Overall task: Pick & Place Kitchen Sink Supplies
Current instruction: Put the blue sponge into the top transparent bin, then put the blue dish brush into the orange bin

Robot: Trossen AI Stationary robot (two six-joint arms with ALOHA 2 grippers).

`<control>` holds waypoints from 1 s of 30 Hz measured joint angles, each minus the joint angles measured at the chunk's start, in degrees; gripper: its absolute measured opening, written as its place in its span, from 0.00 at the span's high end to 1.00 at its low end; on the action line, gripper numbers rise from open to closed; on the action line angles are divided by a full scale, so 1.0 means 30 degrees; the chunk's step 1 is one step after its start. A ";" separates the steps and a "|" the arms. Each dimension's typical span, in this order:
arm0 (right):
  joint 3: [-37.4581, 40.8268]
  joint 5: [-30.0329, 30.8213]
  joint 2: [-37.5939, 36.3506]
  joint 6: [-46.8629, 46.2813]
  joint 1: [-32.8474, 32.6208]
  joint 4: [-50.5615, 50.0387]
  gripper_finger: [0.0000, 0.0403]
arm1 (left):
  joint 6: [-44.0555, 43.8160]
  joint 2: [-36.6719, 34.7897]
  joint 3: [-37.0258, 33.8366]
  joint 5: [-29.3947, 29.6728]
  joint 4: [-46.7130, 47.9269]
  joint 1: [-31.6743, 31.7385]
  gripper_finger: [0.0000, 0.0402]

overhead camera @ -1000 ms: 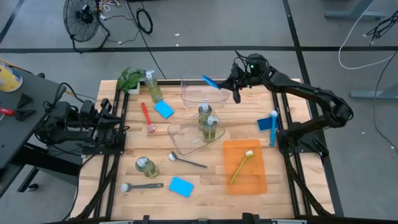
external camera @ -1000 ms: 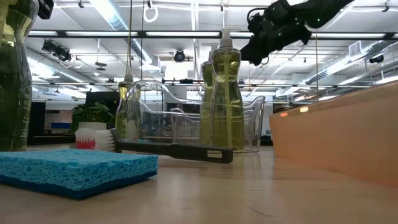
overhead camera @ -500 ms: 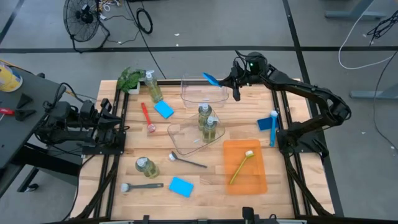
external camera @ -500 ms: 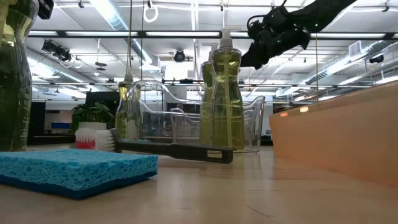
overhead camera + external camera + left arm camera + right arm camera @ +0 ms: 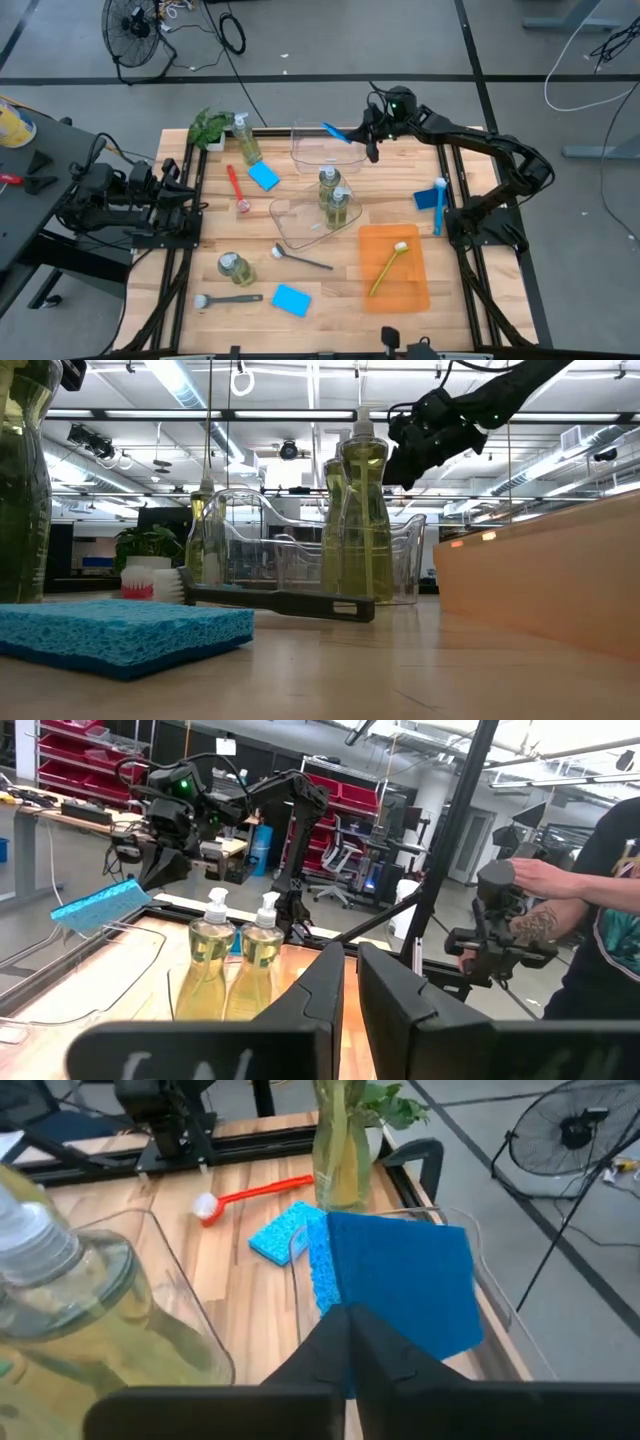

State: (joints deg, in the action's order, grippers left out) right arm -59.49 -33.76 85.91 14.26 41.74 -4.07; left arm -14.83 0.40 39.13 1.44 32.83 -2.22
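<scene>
The right claw [image 5: 352, 139] is clamped on a flat bright-blue rectangular sponge [image 5: 395, 1285], carrying it in the air above the far clear plastic bin [image 5: 327, 148] at the counter's [image 5: 330, 285] back edge. Just beyond the claw, past that bin's wall, a second blue sponge [image 5: 278, 1235] lies flat on the wood beside a slim red long-handled dish brush [image 5: 250, 1193]. Close beside the claw, two small clear pump bottles of yellow-green liquid [image 5: 334, 197] stand upright in the nearer clear bin [image 5: 290, 222]. Farther off, a flat orange tray [image 5: 398, 278] holds a yellow-green brush [image 5: 388, 266]. The left claw [image 5: 347, 982] waits, fingers together, well apart at the counter's left edge.
</scene>
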 joint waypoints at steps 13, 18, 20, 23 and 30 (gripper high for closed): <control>0.0001 0.0670 -0.0022 -0.1150 0.0000 0.0428 0.55 | 0.0000 0.0000 0.0000 0.0001 -0.0002 -0.0001 0.91; 0.0001 0.0656 -0.0446 -0.1248 0.0000 0.0259 0.46 | 0.0000 0.0000 0.0000 0.0004 0.0002 0.0006 0.91; 0.0001 0.0709 -0.0907 -0.1206 0.0000 -0.0058 0.44 | 0.0000 0.0003 0.0000 0.0001 0.0000 0.0001 0.91; 0.0001 0.1698 -0.1906 -0.0759 -0.0169 -0.0794 0.43 | -0.0002 0.0000 0.0000 0.0005 0.0002 -0.0001 0.91; -0.0004 0.3906 -0.4541 0.0409 -0.0783 -0.3627 0.44 | 0.0000 0.0000 0.0000 -0.0002 0.0001 0.0006 0.91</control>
State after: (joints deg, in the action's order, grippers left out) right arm -59.50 -22.04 72.29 15.49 39.39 -14.95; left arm -14.83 0.40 39.13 1.43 32.84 -2.20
